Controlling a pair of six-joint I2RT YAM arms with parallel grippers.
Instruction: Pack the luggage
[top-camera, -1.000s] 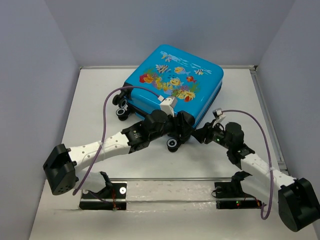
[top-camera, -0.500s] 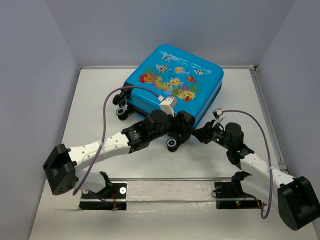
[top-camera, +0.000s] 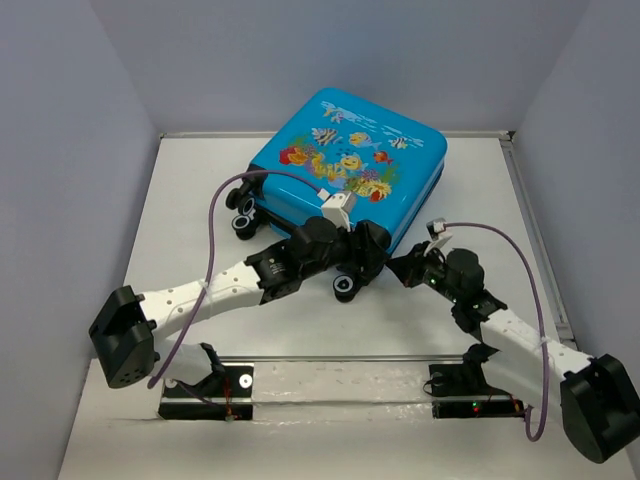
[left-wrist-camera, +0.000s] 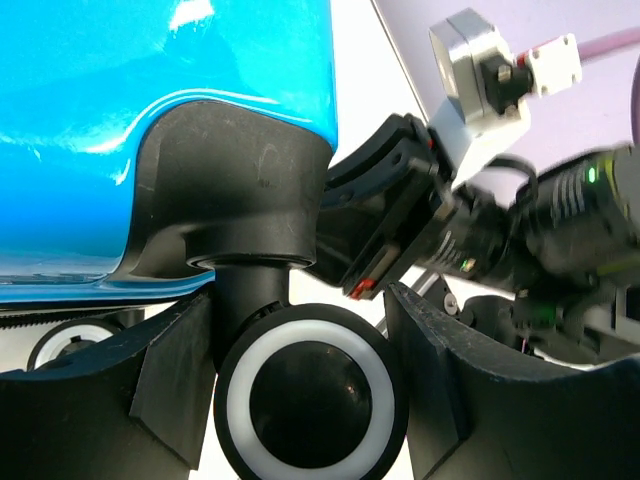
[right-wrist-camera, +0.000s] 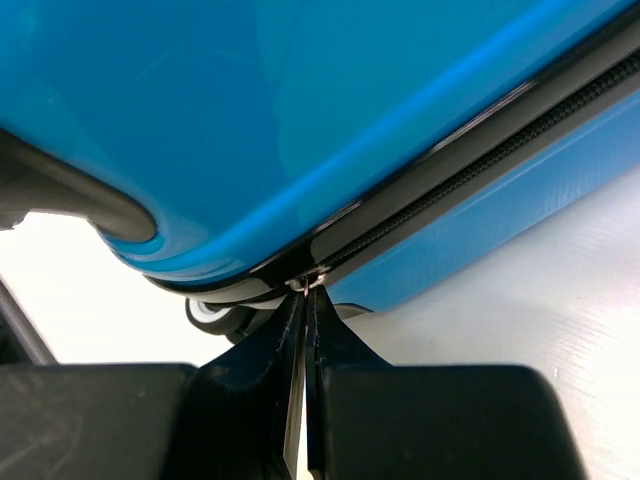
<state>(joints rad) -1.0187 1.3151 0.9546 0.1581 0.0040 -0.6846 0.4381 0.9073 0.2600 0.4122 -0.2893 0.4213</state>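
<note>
So the luggage (top-camera: 345, 160) is lying flat in the upper middle of the top view. The fish print faces up and its far side sits close to the back wall (top-camera: 330, 60).

Both arms crowd the near corner of it:

- **Left gripper** (left-wrist-camera: 300, 330): its fingers (left-wrist-camera: 165, 385) are spread wide, one on each side of a black wheel (left-wrist-camera: 310, 400) with a white ring, right under the blue corner. Can't tell if they actually touch it.
- **Right arm** (left-wrist-camera: 500, 240): in that same wrist view it fills the upper right, just behind the wheel, so the two arms are really near each other there.
- **Right gripper** (right-wrist-camera: 305, 300): its fingers (right-wrist-camera: 270, 345) are pressed together, tips right at the black zipper seam (right-wrist-camera: 500, 150). There's a tiny pale bit at the tips, but I can't tell if it's pinched.

Two more wheels (top-camera: 243, 225) stick out on the case's left side, just beside the purple cable (top-camera: 210, 240) looping off the left arm. A second cable (top-camera: 500, 235) arcs over the right arm.

White table (top-camera: 180, 200) shows as a wide strip left of the case. There's a narrower strip on the right, up to the raised rim (top-camera: 530, 200). The left arm's base (top-camera: 215, 385) sits at the bottom edge.
</note>
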